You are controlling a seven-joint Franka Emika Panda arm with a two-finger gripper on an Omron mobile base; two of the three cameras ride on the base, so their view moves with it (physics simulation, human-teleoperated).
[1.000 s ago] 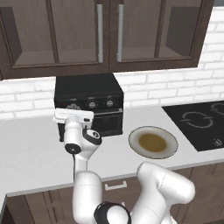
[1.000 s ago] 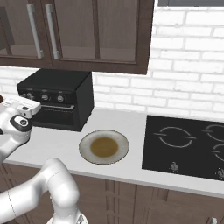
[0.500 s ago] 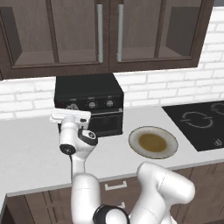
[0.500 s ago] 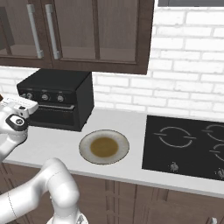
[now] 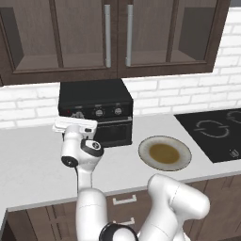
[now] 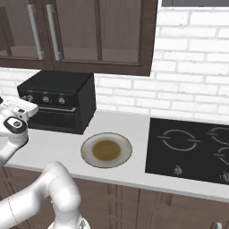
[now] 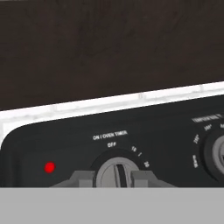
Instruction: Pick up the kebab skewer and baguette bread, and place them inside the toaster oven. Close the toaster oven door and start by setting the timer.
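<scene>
Toaster oven [image 5: 95, 110] timer step under way, door shut.
Toaster oven stands at the back of the surface [image 5: 33, 155] against the brick wall, its door [image 5: 112, 132] closed; whether skewer and bread sit inside cannot be told. An empty plate [image 5: 164, 153] lies beside it. The end effector [image 7: 117, 179] pinches the timer knob [image 7: 117, 173], one fingertip on each side, and a red lamp [image 7: 50, 167] glows nearby. Judging by this, only setting the timer remains.
</scene>
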